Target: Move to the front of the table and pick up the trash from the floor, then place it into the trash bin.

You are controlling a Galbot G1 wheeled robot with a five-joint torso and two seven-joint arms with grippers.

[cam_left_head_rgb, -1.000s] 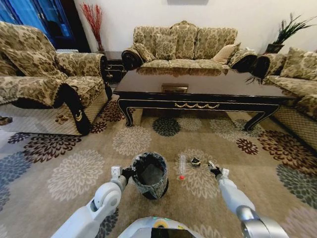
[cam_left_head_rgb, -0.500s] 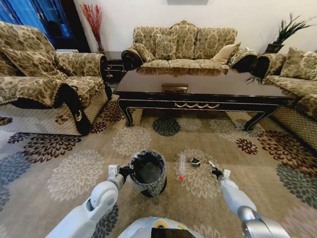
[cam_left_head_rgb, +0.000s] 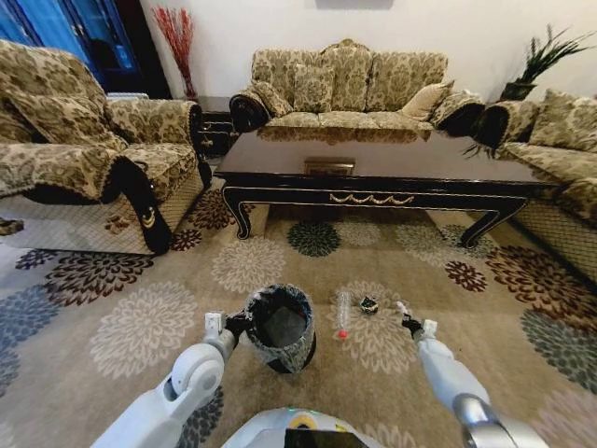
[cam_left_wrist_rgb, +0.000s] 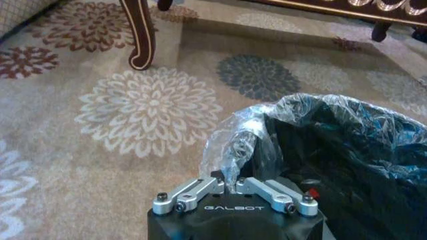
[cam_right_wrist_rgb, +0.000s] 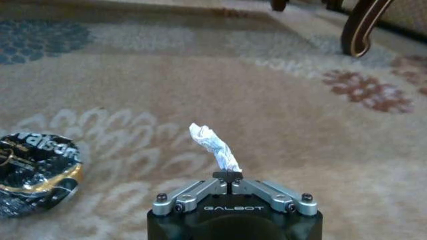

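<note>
While the left gripper pinches the crinkled bag folded over the rim of the trash bin, its fingers pressed together on the plastic, the bin leans slightly toward it on the flowered carpet. Just past the bin's far side, toward the right gripper, lie a small clear bottle with a red cap and a dark wrapper, close together. The right gripper hangs low just beside the wrapper, fingers closed on a crumpled white scrap that juts out from the tips. Well beyond both grippers stands the table, a sofa behind it.
</note>
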